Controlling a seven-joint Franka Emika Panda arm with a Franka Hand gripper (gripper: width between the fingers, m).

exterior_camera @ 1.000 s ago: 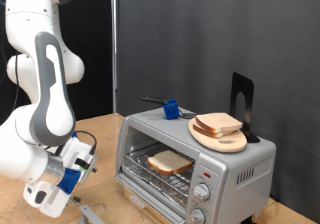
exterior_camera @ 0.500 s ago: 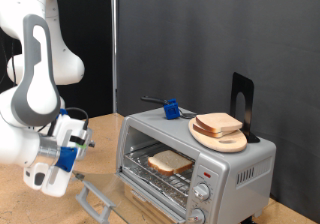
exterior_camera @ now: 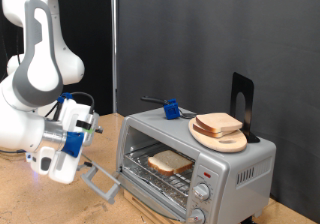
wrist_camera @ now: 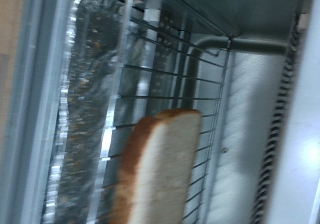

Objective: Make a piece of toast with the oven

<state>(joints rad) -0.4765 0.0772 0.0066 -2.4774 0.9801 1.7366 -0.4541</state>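
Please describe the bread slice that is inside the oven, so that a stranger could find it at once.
Find the silver oven on the wooden table. Look through its open front to the wire rack, where one piece of toast lies flat. Unlike the bread on the round wooden plate on top of the oven, it sits inside.

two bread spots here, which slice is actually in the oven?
The piece of toast lying on the wire rack inside the oven; the other bread sits on the wooden plate on top.
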